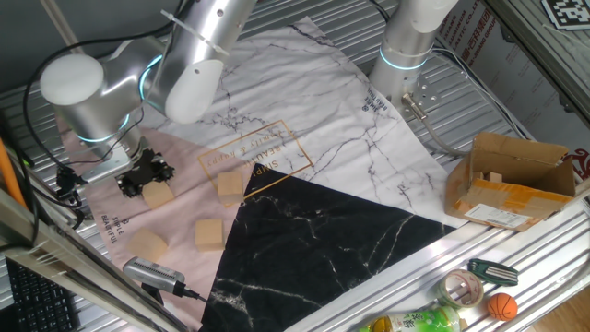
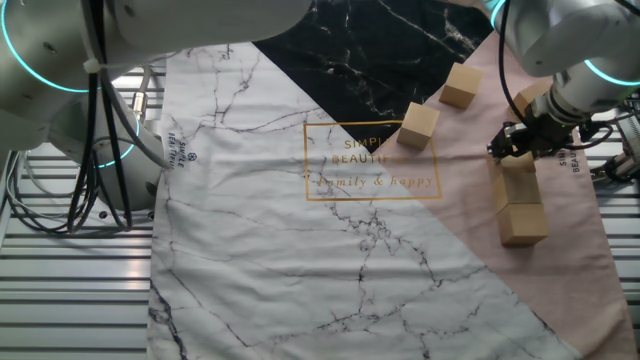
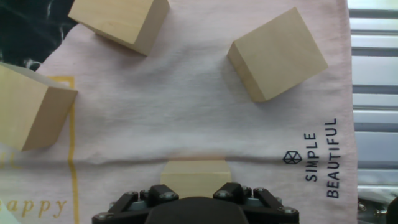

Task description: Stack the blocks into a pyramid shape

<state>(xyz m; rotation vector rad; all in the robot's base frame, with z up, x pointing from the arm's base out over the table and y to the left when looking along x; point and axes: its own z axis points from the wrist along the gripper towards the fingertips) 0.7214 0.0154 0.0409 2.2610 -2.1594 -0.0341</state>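
In the hand view a light wooden block point(image 3: 196, 173) sits low on the pink cloth between my fingers, and my gripper point(image 3: 196, 188) is shut on it. From the side, the gripper point(image 2: 512, 150) stands over this block point(image 2: 515, 185), which touches another block point(image 2: 523, 224). Three loose blocks lie ahead: one point(image 3: 278, 53) to the right, one point(image 3: 118, 22) at the top left and one point(image 3: 31, 106) on the gold line. One fixed view shows the gripper point(image 1: 147, 180) at the held block point(image 1: 159, 195), with loose blocks point(image 1: 230, 187) point(image 1: 210, 234) point(image 1: 147, 244) nearby.
An open cardboard box point(image 1: 512, 180) stands at the right. A tape roll point(image 1: 461, 289), a small orange ball point(image 1: 502, 306) and a bottle point(image 1: 415, 323) lie on the front rail. A grey tool point(image 1: 157, 275) lies near the cloth's front edge. A second arm's base point(image 1: 410, 46) stands behind.
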